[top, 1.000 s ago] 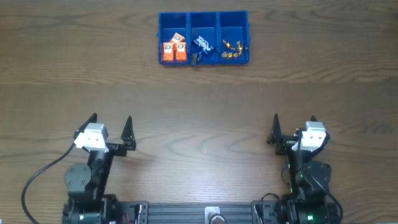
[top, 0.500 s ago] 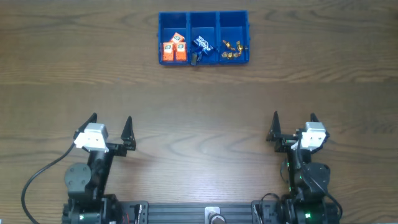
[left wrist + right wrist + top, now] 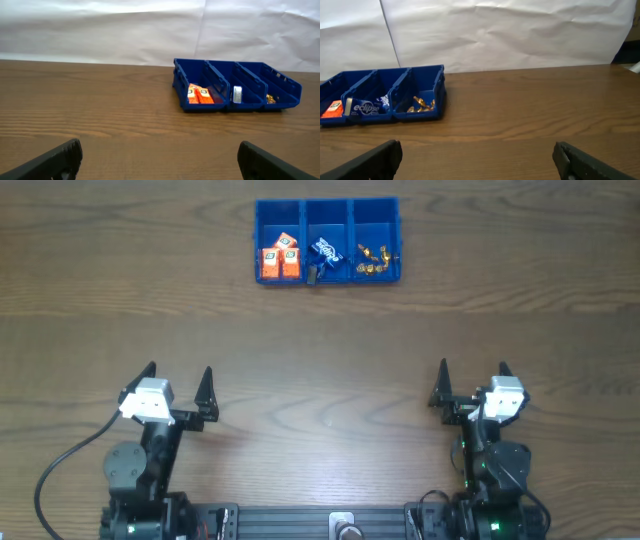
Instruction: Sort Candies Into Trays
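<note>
Three compartments side by side make up the blue tray, and from where I stand every candy on the desk is inside it. The compartment on the left arm's side holds the orange candies, a few square packets lying close together. The middle one holds the blue-wrapped pieces, among them a flat pack resting by the wall that faces the arms. The compartment on the right arm's side holds the gold candies, small loose bits scattered over its floor. In all three, the sweets sit in the half nearer the arms, and the far half of each shows bare blue plastic.

The tray rests flat on the wood, well ahead of both end effectors and about midway between them. It lies forward of the left end effector and off toward the right arm's side. For the right end effector it lies forward and off toward the left arm's side.

Both end effectors hang raised above the desk near their own bases, well apart from each other and from the tray. Each has its two dark fingers spread wide, with nothing between them and plain desk beneath. The fingers of the left one frame bare wood grain, and the right one's fingers do the same.

Behind the desk, past the tray, a white sheet covers the background. A black cable loops out from beside the left arm's base.
</note>
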